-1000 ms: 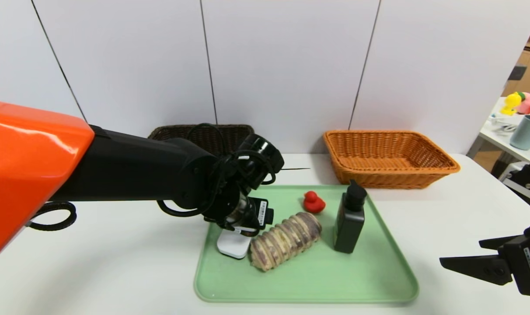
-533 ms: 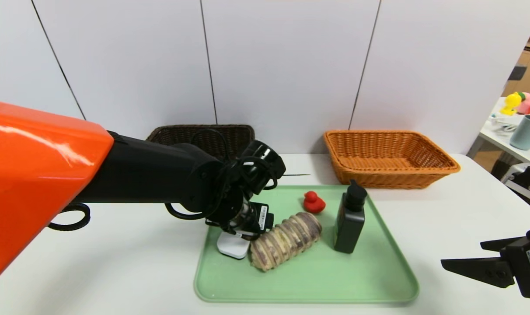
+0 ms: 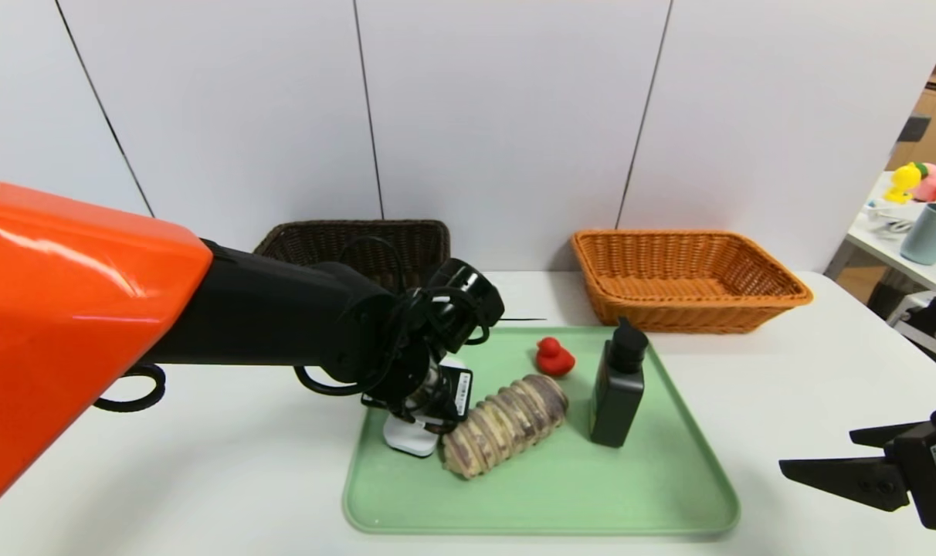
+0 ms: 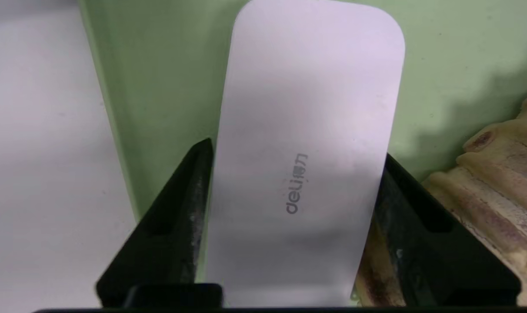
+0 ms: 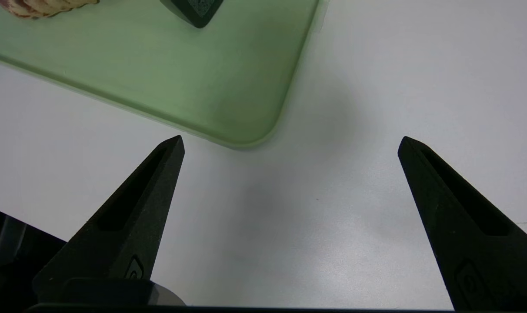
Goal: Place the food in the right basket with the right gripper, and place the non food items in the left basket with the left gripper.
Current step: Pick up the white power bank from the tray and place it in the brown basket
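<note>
White deli case, rigid, smooth, judged light and slippery, is flanked across its narrow width by left gripper fingers, at tray's nine o'clock edge.

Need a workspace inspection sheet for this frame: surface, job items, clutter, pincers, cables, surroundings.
Surface: white table, green tray in the middle.
Job's things: white flat case, ridged bread roll, red duck, black pump bottle, all on the tray; dark basket and orange basket behind it.
Clutter: nothing seen.
Pincers: left pincer straddles the white case, fingers against its long sides; right pincer open over bare table beside the tray's corner.
Cables: black loops at the left wrist.
Surroundings: side table with cup and toys.
</note>
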`<act>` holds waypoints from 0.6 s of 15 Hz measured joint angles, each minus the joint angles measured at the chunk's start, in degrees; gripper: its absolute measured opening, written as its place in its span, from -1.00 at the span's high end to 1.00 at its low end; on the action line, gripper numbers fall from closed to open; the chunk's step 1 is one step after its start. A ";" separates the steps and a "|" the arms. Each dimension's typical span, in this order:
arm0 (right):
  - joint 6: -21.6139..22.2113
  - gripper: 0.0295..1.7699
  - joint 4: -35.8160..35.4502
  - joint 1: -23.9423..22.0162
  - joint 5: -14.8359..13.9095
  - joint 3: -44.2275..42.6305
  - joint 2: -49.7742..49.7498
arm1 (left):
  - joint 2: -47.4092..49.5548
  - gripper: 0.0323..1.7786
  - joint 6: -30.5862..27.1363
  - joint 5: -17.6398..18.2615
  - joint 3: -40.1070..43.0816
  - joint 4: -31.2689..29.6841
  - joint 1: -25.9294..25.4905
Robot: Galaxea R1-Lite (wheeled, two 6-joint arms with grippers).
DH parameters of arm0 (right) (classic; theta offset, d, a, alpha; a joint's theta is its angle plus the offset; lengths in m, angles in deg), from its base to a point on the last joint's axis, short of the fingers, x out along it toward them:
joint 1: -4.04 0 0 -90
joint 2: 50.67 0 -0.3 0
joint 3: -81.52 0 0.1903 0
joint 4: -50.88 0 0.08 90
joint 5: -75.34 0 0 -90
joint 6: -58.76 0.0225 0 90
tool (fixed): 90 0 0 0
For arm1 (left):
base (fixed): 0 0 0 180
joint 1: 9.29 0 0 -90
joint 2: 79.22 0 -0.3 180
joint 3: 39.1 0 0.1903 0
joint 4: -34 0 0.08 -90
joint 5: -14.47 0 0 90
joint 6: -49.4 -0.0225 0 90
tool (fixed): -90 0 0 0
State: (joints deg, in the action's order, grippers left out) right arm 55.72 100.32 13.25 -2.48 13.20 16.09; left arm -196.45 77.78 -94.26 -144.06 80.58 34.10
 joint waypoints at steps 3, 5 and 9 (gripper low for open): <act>0.00 -0.92 -0.01 0.00 0.05 -0.20 -0.20 | -0.22 -0.13 0.09 0.50 1.02 -0.28 0.22; -0.01 -0.92 -0.04 0.00 0.17 -0.30 -0.24 | -0.22 -0.13 -0.05 0.59 1.13 -0.23 0.27; 0.00 -0.92 -0.01 0.02 0.22 -0.45 -0.24 | 2.18 -0.12 -0.46 0.80 0.11 0.21 0.33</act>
State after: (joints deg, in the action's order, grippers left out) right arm 55.72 100.31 13.27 -2.27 12.75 15.85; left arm -194.27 77.32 -93.46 -143.95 80.79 34.43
